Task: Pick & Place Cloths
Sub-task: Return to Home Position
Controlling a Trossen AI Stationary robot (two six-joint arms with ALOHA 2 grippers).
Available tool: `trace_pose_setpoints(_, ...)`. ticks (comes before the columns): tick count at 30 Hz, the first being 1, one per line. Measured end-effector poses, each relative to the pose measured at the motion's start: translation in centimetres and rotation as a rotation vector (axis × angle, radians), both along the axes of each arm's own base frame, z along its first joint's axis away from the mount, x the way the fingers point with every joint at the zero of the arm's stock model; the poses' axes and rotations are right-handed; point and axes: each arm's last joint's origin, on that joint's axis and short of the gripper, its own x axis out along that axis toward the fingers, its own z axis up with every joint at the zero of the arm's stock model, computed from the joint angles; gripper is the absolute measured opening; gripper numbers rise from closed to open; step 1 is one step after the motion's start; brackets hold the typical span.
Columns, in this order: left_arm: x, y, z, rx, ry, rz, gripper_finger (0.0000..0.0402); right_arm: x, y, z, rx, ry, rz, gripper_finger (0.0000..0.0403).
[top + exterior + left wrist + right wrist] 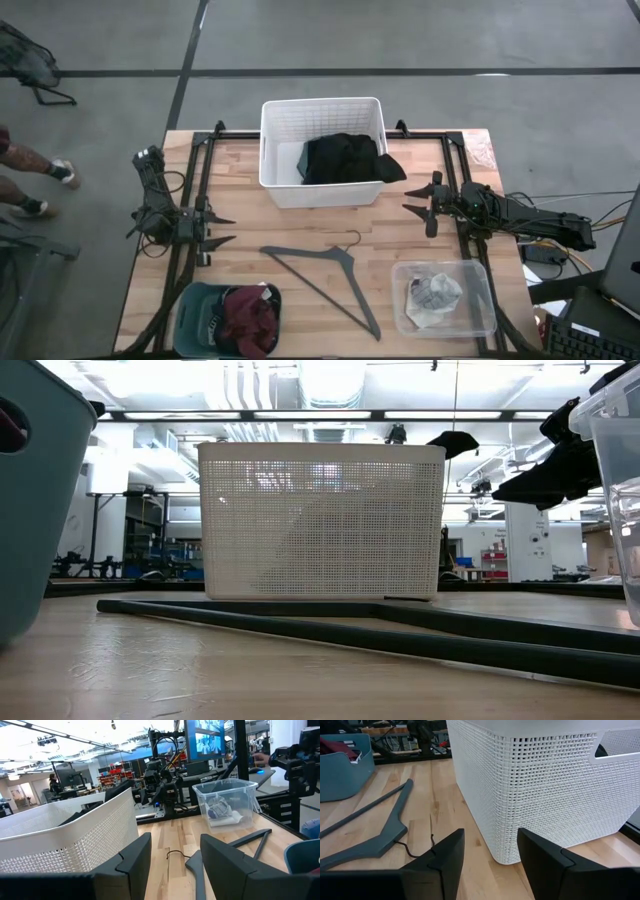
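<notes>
A black cloth (342, 158) lies in the white slatted basket (283, 120), one corner draped over its right rim. Maroon and dark printed cloths (250, 318) fill a teal bin (190, 318) at the near left. Small white and pale-blue pieces (432, 294) sit in a clear plastic tub (482, 300) at the near right. My left gripper (222, 230) hovers open at the table's left side, its fingers pointing right. My right gripper (412, 199) hovers open just right of the basket, its fingers pointing left at the basket wall (530, 785).
A grey clothes hanger (325, 278) lies flat on the wood between the bin and the tub, its hook toward the basket. Black frame rails run along both table sides. A person's legs (25, 180) show beyond the left edge.
</notes>
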Motion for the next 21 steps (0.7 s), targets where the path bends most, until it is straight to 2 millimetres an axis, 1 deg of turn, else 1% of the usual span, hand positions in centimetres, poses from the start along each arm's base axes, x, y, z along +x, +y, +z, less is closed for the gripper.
trace_pose_setpoints(21, 0.0, 0.0, 0.0, -0.001, 0.0, 0.0, 0.0177, 0.0, 0.0, 0.0, -0.001, 0.0, 0.0, 0.0115)
